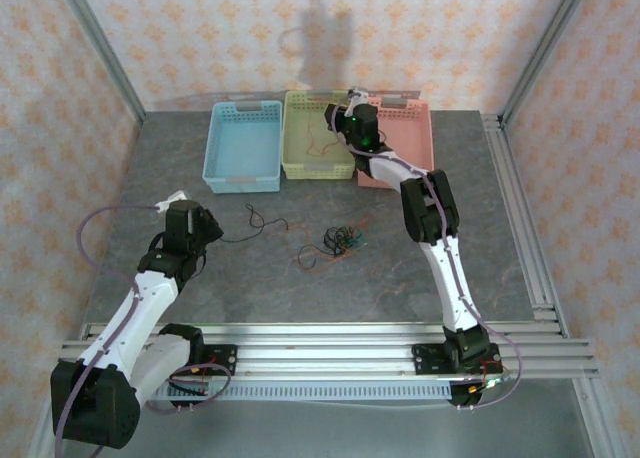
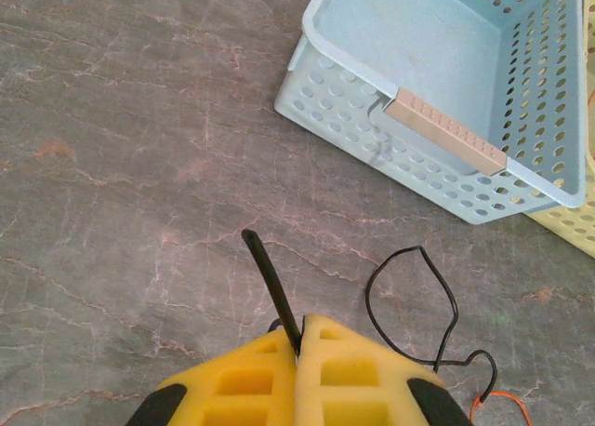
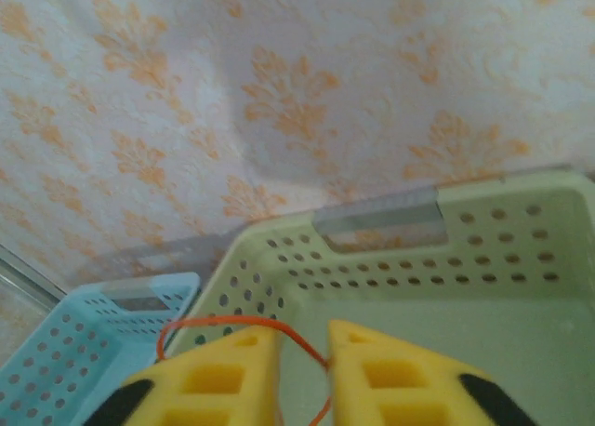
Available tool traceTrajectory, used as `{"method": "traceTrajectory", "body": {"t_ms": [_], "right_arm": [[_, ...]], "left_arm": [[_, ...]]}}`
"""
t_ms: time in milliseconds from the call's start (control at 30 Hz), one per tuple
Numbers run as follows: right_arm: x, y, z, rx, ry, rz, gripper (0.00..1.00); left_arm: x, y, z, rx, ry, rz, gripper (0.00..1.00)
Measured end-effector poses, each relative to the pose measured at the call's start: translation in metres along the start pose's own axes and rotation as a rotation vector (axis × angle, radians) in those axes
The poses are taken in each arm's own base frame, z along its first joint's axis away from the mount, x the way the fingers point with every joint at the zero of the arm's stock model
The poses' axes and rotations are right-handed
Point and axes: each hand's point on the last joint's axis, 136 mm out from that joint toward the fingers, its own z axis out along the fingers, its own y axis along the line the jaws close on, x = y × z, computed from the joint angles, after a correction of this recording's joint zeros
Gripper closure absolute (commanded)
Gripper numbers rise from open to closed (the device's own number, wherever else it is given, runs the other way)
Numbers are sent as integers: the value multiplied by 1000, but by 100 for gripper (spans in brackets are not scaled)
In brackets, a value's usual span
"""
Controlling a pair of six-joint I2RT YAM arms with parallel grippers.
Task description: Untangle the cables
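Now, left gripper [image 2: 299, 331]: clenched tight on a black cable [image 2: 271, 282], yellow fingers pressed together with no gap.
Black cable: thin tip poking up and a bit to the left out of the pinch, low over the grey tabletop [image 2: 139, 166].
Black loop [image 2: 414, 300]: lying flat on the tabletop just beside the left gripper; hard to tell from the wrist view whether part of the same cable.
Right gripper [image 3: 302, 338]: let go, yellow fingers a little apart with a clear gap, not squeezing anything.
Red-orange cable [image 3: 218, 322]: bent in a bow over one yellow finger, then dropping down through the gap; touching the fingers or not, cannot tell.
Bunch of cables [image 1: 340, 242]: small dark knot with black and red-orange bits, near the middle of the tabletop, between the two arms, well apart from both grippers.
Green basket [image 3: 418, 272]: middle one of three at the far edge, right under the right gripper, with a thin red-orange line inside in the top view.
Blue basket [image 2: 418, 35]: just left of the green one, close ahead of the left gripper.
Pink basket [image 1: 415, 138]: just right of the green one, partly under the right arm.
Wall [image 3: 279, 91]: pale with orange flower shapes, behind the baskets.
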Motion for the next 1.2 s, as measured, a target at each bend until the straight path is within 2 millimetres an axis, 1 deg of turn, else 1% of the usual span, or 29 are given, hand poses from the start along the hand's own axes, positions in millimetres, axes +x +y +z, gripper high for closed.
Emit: {"method": "traceTrajectory", "body": {"t_ms": [67, 100, 133, 200, 267, 333, 400, 467, 533, 567, 600, 633, 700, 733, 800, 867, 933, 967, 1033, 1067, 1133, 1200], "right_arm": [[8, -5, -6, 26, 35, -36, 60], [10, -5, -9, 36, 52, -52, 58], [9, -4, -13, 45, 64, -70, 56], [0, 1, -23, 63, 81, -110, 54], [-25, 11, -39, 85, 67, -155, 53], [-58, 26, -62, 101, 29, -197, 53], [-95, 44, -93, 106, -33, -228, 52], [-129, 62, -131, 98, -103, -250, 52], [-152, 78, -165, 73, -162, -263, 52], [-158, 85, -181, 55, -180, -269, 52], [-157, 88, -192, 40, -181, -275, 52], [-151, 90, -203, 25, -170, -281, 52], [-123, 87, -218, -2, -114, -290, 52], [-100, 81, -224, -12, -63, -291, 53], [-48, 66, -236, -27, 58, -292, 53], [14, 50, -253, -55, 206, -291, 53], [63, 40, -272, -90, 324, -294, 56], [83, 38, -282, -114, 375, -304, 56], [110, 39, -298, -159, 451, -336, 56], [118, 43, -303, -189, 473, -362, 56], [123, 58, -310, -256, 485, -425, 55], [122, 76, -315, -326, 470, -481, 55]], "left_arm": [[0, 0, 0, 0, 0, 0, 100], [0, 0, 0, 0, 0, 0, 100], [0, 0, 0, 0, 0, 0, 100], [0, 0, 0, 0, 0, 0, 100], [0, 0, 0, 0, 0, 0, 100], [0, 0, 0, 1, 0, 0, 100], [0, 0, 0, 2, -1, 0, 100], [0, -1, 0, 6, -1, 0, 100], [0, -2, 0, 13, -2, -1, 100], [0, -3, 0, 20, -1, -1, 100], [0, -4, -1, 26, 1, -2, 100], [0, -6, -1, 36, 1, -2, 100], [0, -9, -1, 54, -1, 0, 100], [0, -11, -1, 66, 0, 3, 100], [0, -17, -2, 89, -4, 6, 100], [0, -24, -2, 122, -7, 28, 100], [1, -31, -2, 144, -11, 46, 100], [2, -36, 0, 155, -10, 58, 100], [6, -41, 5, 166, 0, 80, 100], [9, -43, 9, 167, 10, 91, 100], [16, -46, 14, 168, 30, 112, 100], [19, -49, 17, 170, 38, 127, 100]]}}
